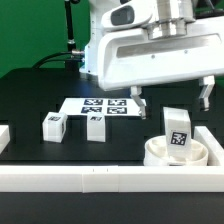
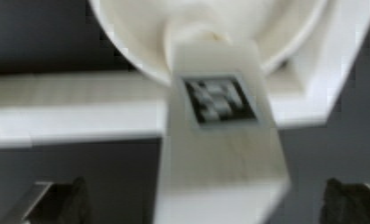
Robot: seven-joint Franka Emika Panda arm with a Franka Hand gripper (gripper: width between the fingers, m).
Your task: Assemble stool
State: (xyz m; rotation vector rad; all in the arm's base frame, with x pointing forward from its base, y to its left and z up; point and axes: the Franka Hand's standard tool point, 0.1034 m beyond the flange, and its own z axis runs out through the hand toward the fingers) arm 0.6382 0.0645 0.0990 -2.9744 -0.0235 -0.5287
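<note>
end effector [image 1: 171,98] | pointing down at a tilt | fingers [image 1: 205,93] spread wide apart | holding nothing

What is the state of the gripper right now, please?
The gripper is open and holds nothing; its fingers are spread wide, clear of the white blocky tagged leg standing in the thick round white plastic seat disc.

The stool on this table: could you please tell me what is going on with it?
The Franka's gripper hangs open above the round seat, touching nothing. One leg stands in the seat, between the spread fingers. A second leg and a third leg sit loose near the marker board.
</note>
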